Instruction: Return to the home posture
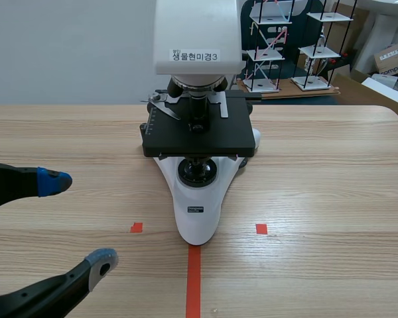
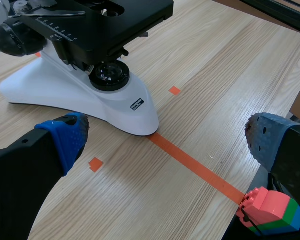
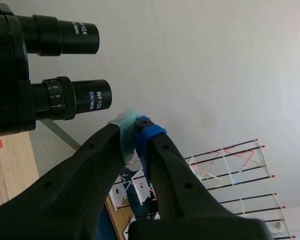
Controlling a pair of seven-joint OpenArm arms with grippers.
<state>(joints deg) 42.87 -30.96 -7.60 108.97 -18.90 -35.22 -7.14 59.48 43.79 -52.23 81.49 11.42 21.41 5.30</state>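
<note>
The left gripper [image 1: 79, 218] sits low, near left of the microscope [image 1: 198, 132], spread wide and empty. The right gripper [image 3: 135, 125], pinched together on nothing, seems raised beside the eyepieces [image 3: 80, 95]. Draw it clear of them before lowering it.

Glossy plastic microscope base [image 1: 197, 212], matt wood-grain table [image 1: 331, 185].
</note>
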